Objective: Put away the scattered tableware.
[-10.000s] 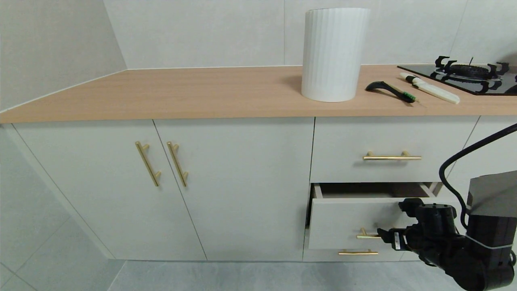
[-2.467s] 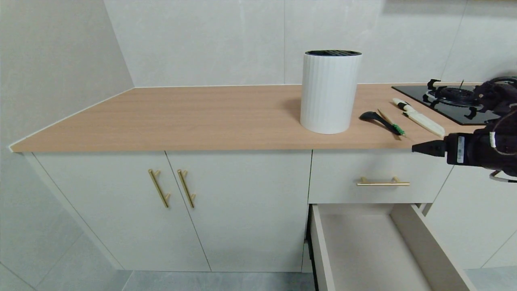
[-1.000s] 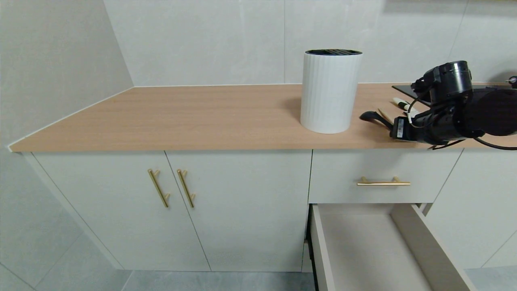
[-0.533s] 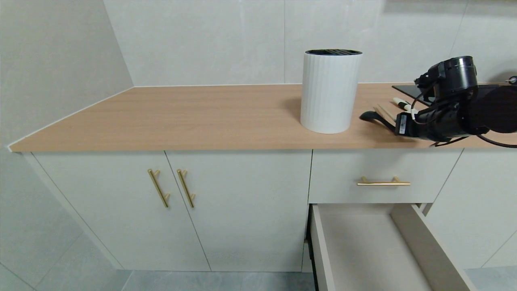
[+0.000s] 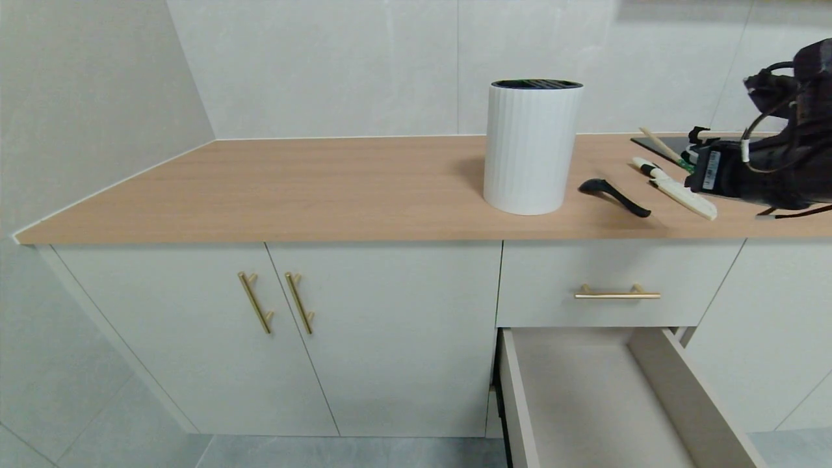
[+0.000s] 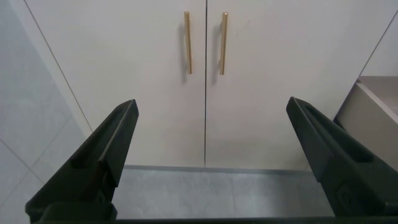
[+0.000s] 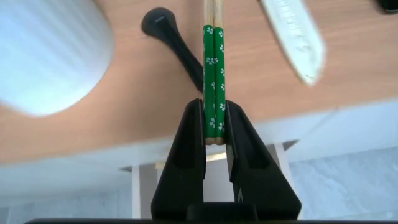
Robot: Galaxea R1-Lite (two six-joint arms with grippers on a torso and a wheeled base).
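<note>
**Right arm.** We see the right gripper [image 5: 693, 162] raised over the right end of the countertop [image 5: 325, 188]; its jaws are clamped on the green, flower-patterned ends of a pair of chopsticks [image 5: 660, 144]; the two sticks lie side by side, lifted off the wood, their bare tips pointing left and far. From the right wrist view the chopsticks [image 7: 211, 74] sit pinched in the right gripper [image 7: 213, 127].

**Things around.** On the wood lie a white knife [image 5: 676, 188] and, to its left, a black spoon [image 5: 613, 196]; the two are near each other but apart. A tall white ribbed holder [image 5: 532, 148] stands left of the spoon, close without touching; it is the one tall thing beside the raised sticks. A black hob [image 5: 669, 140] lies at the far right, behind the chopsticks.

**Edges and room.** A wide stretch of wood runs left from the holder to the side wall. Under the near edge sits a closed drawer with a brass handle [image 5: 617, 294]; beneath it the lower drawer [image 5: 578, 390] is pulled out towards us, its pale floor showing, below the spoon and knife.

**Left arm.** The left gripper [image 6: 211, 107] hangs low before the cabinet doors [image 6: 205, 81]; its jaws are spread wide and hold nothing; grey floor tiles [image 6: 211, 193] lie beneath.
</note>
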